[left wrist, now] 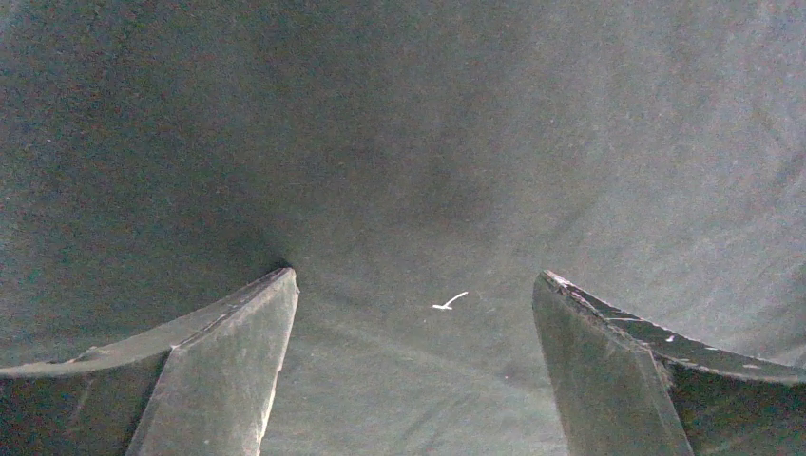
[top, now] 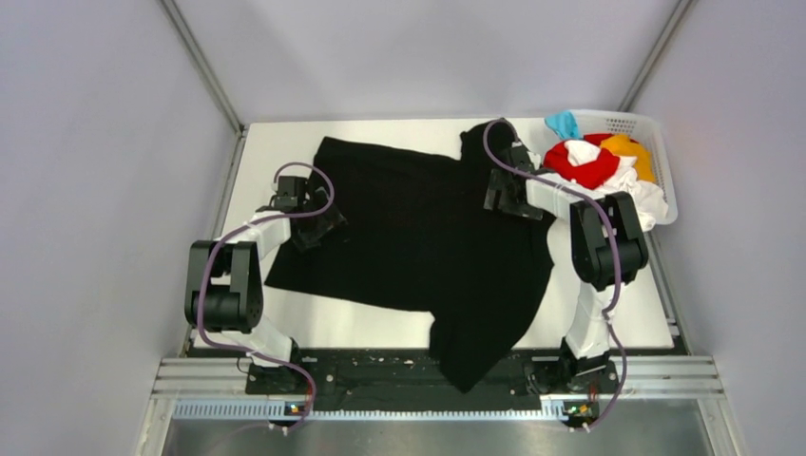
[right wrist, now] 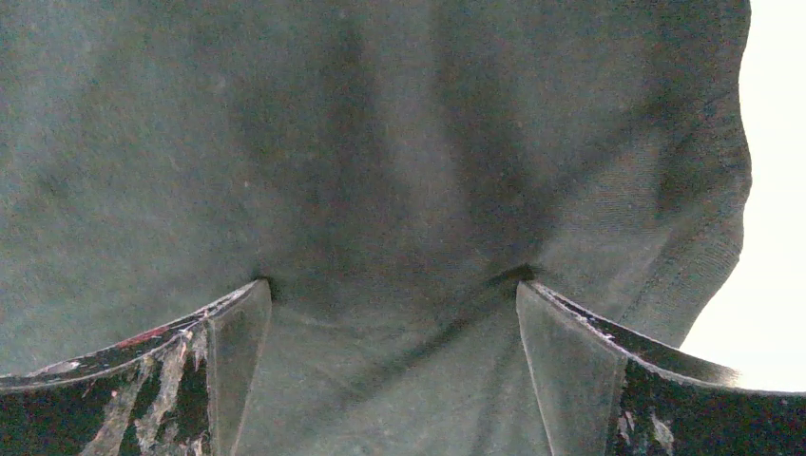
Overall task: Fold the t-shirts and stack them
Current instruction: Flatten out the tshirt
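The large black t-shirt (top: 418,228) lies spread over the white table, one corner hanging over the near edge. My left gripper (top: 318,226) is open, fingertips pressed down on the shirt's left part; in the left wrist view (left wrist: 415,285) the cloth (left wrist: 409,142) fills the frame between the spread fingers (left wrist: 228,351). My right gripper (top: 502,195) is open, pressing on the shirt's upper right near the collar; the right wrist view (right wrist: 394,290) shows wrinkled black cloth (right wrist: 380,142) and its hem at right. Red (top: 582,163), white, orange-yellow (top: 635,150) and light blue (top: 565,123) shirts are piled in the basket.
A white lattice basket (top: 665,161) stands at the table's back right corner. Grey walls enclose the table on three sides. A metal rail (top: 437,375) with the arm bases runs along the near edge.
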Tool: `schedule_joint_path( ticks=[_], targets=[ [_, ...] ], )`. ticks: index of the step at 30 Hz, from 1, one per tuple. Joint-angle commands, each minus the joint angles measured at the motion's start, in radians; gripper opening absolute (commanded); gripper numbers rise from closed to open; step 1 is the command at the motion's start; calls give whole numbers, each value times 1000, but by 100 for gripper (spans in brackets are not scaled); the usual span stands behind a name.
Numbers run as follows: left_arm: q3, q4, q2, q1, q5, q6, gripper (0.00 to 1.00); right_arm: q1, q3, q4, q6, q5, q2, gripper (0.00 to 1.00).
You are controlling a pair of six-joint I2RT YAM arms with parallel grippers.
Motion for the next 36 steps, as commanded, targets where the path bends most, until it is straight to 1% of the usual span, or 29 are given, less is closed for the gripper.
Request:
schedule_joint_path(
  ticks=[1, 5, 8, 10, 13, 15, 17, 21, 23, 25, 28, 30, 31, 33, 36],
  targets=[
    [-16, 28, 16, 4, 8, -28, 99, -42, 118, 40, 4, 9, 145, 99],
    [12, 26, 36, 4, 0, -49, 99, -77, 269, 16, -15, -10, 262, 99],
    [8, 23, 19, 2, 6, -68, 99, -90, 379, -3, -55, -9, 327, 99],
    [-5, 15, -23, 2, 4, -72, 99, -91, 415, -22, -72, -2, 329, 99],
    [-25, -24, -127, 2, -48, -71, 99, -86, 408, -31, -89, -25, 247, 99],
    [-43, -62, -233, 3, -99, -79, 99, -72, 361, -32, -98, -21, 151, 99],
    [-62, -119, -317, 4, -171, -87, 99, -38, 280, -35, -108, -14, 16, 99],
    [-150, -243, -465, 32, -349, -149, 99, 58, 31, -9, -105, 48, -212, 99],
    [-207, -278, -517, 83, -382, -170, 99, 91, -89, -2, -78, 47, -300, 99],
    [-254, -315, -561, 121, -396, -195, 99, 106, -206, 11, -38, 11, -379, 99],
    [-335, -305, -611, 154, -412, -222, 99, 126, -316, 45, -3, -35, -473, 99],
    [-373, -260, -609, 168, -412, -229, 98, 135, -354, 76, 2, -51, -514, 99],
    [-384, -232, -598, 173, -407, -232, 96, 137, -374, 102, -3, -57, -528, 99],
    [-393, -174, -549, 177, -384, -232, 86, 137, -400, 139, -2, -57, -539, 99],
    [-365, -146, -447, 179, -318, -221, 77, 137, -406, 140, -3, -48, -538, 99]
  ],
)
